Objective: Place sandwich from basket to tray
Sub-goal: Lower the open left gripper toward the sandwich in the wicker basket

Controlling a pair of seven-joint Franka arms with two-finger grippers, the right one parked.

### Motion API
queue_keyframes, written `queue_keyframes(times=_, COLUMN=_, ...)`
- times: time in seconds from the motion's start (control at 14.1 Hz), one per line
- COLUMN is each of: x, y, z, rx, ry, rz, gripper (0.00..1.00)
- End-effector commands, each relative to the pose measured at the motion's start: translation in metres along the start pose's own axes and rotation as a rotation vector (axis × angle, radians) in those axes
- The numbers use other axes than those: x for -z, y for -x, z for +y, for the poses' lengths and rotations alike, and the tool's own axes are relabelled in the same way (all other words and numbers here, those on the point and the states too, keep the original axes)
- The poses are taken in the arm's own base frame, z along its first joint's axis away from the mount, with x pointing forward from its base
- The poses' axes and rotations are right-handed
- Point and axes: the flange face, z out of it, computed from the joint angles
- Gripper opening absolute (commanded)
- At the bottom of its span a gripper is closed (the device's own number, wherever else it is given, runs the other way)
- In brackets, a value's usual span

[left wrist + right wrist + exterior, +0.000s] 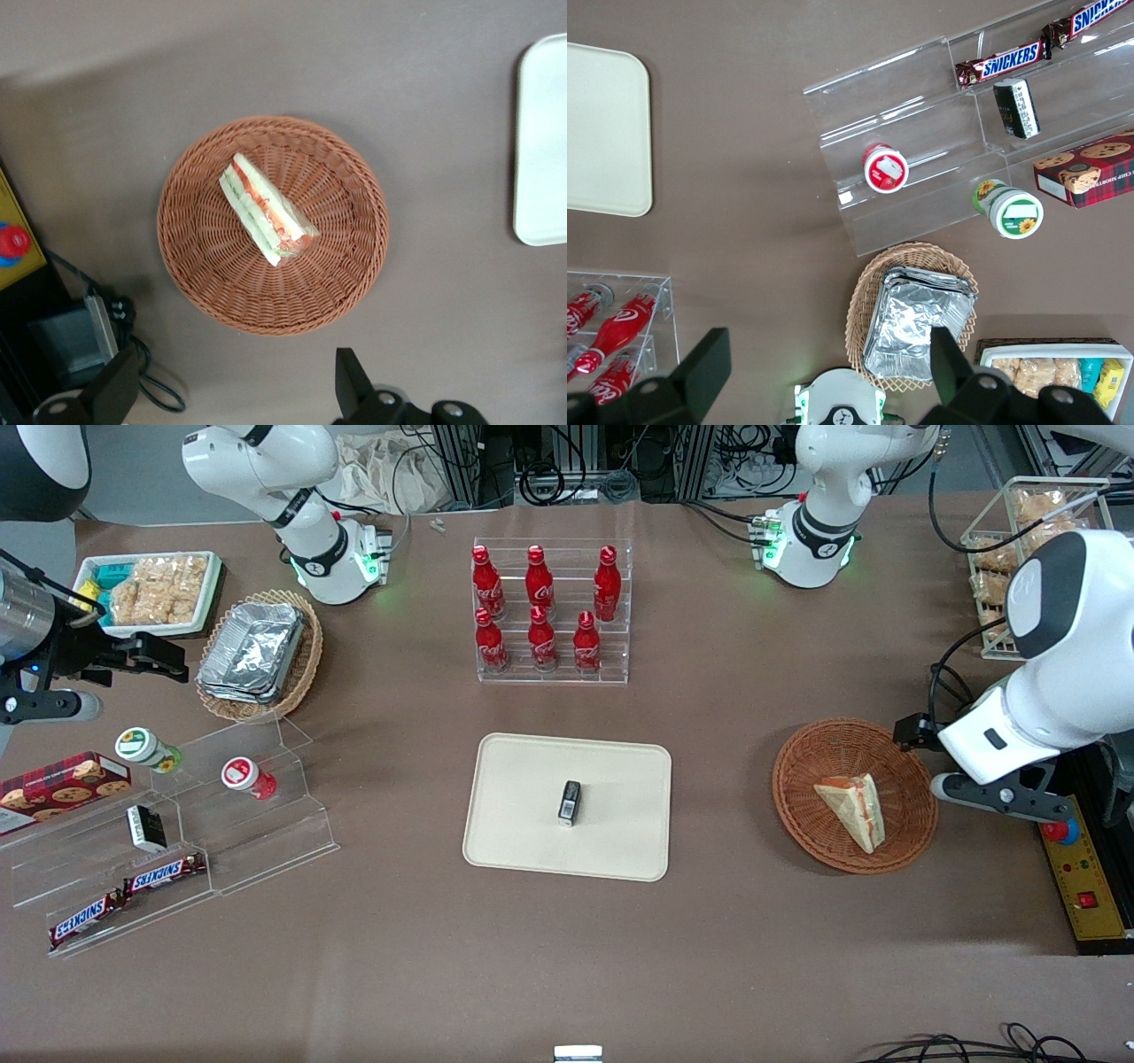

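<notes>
The sandwich (852, 808) lay on its side in the middle of the basket (802, 808), ungrasped; in the wrist view we saw its red-orange and pale filling layers facing up between the bread slices (267, 211). The basket (190, 266) stood on the table (726, 957) toward the working arm's end, well apart from the tray (611, 775), which sat at the table's centre. We judged the task to be at its first step, the approach: nothing had yet been lifted, and the tray carried only a small black box (570, 803) near its middle.

The gripper (235, 394) hung above the table just outside the basket's rim, not touching anything. Its two fingers (350, 381) stood wide apart with nothing between them, as the wrist view showed. In the front view the working arm's white forearm reached in from the table's end, with the hand beside the basket at about its height in the picture.

The next move, in our judgement, called for bringing the gripper over the sandwich, turning the fingers to span the wedge across its bread faces, and descending into the shallow basket. The soft bread would need a light close. Bare tray surface lay all around the box for the later placement.
</notes>
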Motion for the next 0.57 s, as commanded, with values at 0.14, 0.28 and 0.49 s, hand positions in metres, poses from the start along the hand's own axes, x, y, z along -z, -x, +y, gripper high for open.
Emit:
queue_keyframes(times=0.14, x=-0.065, y=-0.013, z=0.010, rx=0.356, ry=0.000, rz=0.058, gripper=1.00)
queue_keyframes(times=0.28, x=-0.097, y=-0.010, z=0.015, rx=0.390, ry=0.008, rz=0.066, gripper=1.00)
queue_keyframes(times=0.49, x=-0.139, y=-0.004, z=0.015, rx=0.436, ry=0.023, rz=0.087, gripper=1.00)
